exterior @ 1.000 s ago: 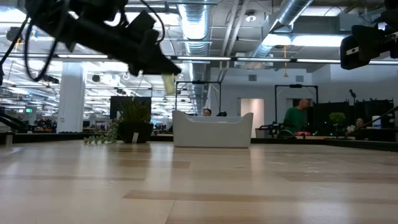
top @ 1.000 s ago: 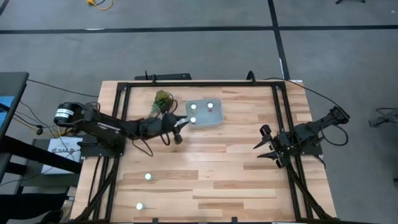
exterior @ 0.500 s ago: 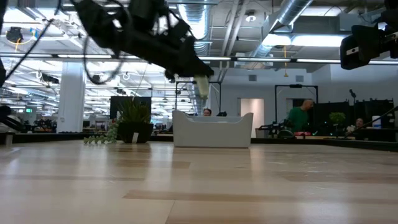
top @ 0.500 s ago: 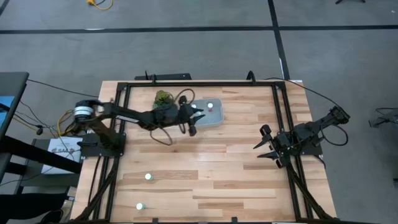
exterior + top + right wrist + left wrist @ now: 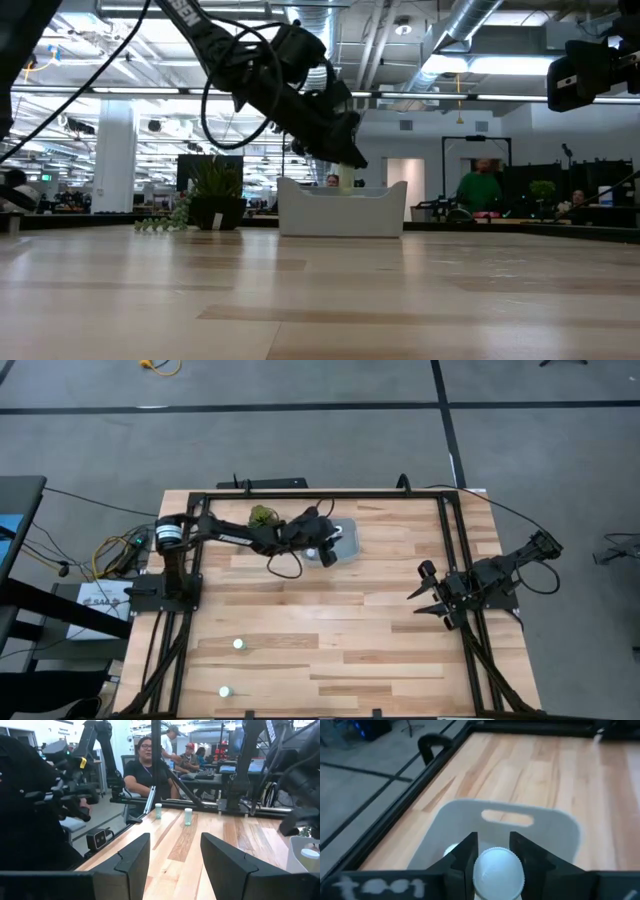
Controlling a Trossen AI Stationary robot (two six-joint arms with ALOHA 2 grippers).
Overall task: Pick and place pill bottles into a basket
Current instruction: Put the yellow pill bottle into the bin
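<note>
Left tool (image 5: 491, 862) pinching a pill bottle (image 5: 498, 872) over the basket (image 5: 555, 827).
Release only once centred inside the rim, low, clear of the bottles already in there. Left arm stretched across the desk (image 5: 380, 640); right tool (image 5: 428, 600) spread, parked at desk's right edge. Two bottles (image 5: 238, 644) remain near the front-left.

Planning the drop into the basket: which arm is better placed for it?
Left. Its tool already grips a pill bottle directly above the basket. The right tool waits open and empty at the table's right edge.
</note>
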